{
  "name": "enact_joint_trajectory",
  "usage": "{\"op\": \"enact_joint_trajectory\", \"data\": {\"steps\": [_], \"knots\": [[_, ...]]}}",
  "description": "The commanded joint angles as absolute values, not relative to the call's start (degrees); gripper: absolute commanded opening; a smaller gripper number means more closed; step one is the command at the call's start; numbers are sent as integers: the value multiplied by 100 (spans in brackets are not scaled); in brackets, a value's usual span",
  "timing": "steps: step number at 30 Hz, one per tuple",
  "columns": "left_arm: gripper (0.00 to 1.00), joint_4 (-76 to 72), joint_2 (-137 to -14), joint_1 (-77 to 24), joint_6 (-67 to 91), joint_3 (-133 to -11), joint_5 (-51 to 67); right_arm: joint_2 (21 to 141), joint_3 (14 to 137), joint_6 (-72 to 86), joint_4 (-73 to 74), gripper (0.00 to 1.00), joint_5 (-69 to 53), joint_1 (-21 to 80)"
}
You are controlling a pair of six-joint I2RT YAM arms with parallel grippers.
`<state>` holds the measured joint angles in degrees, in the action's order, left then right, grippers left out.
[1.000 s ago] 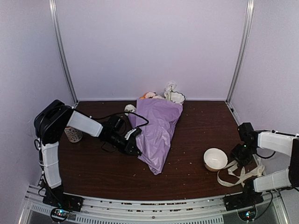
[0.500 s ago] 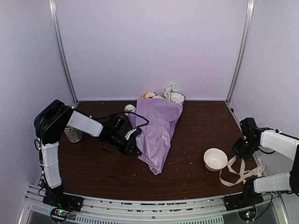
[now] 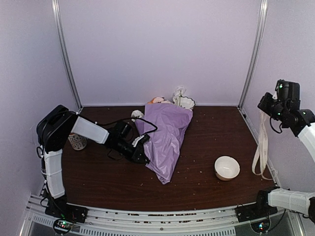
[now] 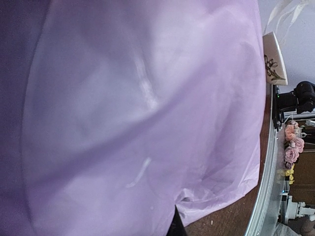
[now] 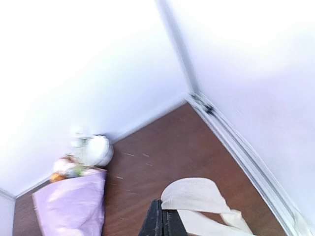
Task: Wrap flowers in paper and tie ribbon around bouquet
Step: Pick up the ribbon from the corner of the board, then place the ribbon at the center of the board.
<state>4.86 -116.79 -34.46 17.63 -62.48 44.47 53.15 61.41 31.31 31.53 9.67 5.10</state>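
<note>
Dark table (image 3: 206,130) overhead — right gripper (image 3: 267,110) clamps dangling ribbon (image 3: 262,147); left gripper (image 3: 141,156), closed, meets paper (image 4: 133,113) filling its wrist view.

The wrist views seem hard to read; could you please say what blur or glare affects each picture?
Right wrist: walls blown out white, ribbon and bouquet soft; left wrist: paper fills the frame, out of focus; top external: evenly lit, sharp.

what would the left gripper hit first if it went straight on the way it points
the purple paper: the left gripper, shut, points into its side, apparently right against it.
</note>
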Motion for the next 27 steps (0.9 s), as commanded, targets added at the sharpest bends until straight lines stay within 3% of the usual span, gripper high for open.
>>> {"op": "enact_joint_trajectory", "data": {"steps": [1,6,11,19,26,27], "knots": [[0,684,-11920,-3444,1652,-6295,3999,5531,6777,1975,2418,0,304,1316],[0,718,-11924,-3438,1647,-6296,3982,5875,7293,1480,1871,0,-1138,2366],[0,729,-11926,-3438,1644,-6287,3981,6041,7411,1688,1263,0,-2055,2737],[0,756,-11924,-3437,1626,-6312,3973,6628,7012,2034,1565,0,-1321,2747],[0,815,-11926,-3439,1600,-6344,3964,7917,7689,1909,2880,0,-102,2723],[0,817,-11927,-3437,1606,-6340,3964,8099,7837,1912,3085,7,181,2691]]}}
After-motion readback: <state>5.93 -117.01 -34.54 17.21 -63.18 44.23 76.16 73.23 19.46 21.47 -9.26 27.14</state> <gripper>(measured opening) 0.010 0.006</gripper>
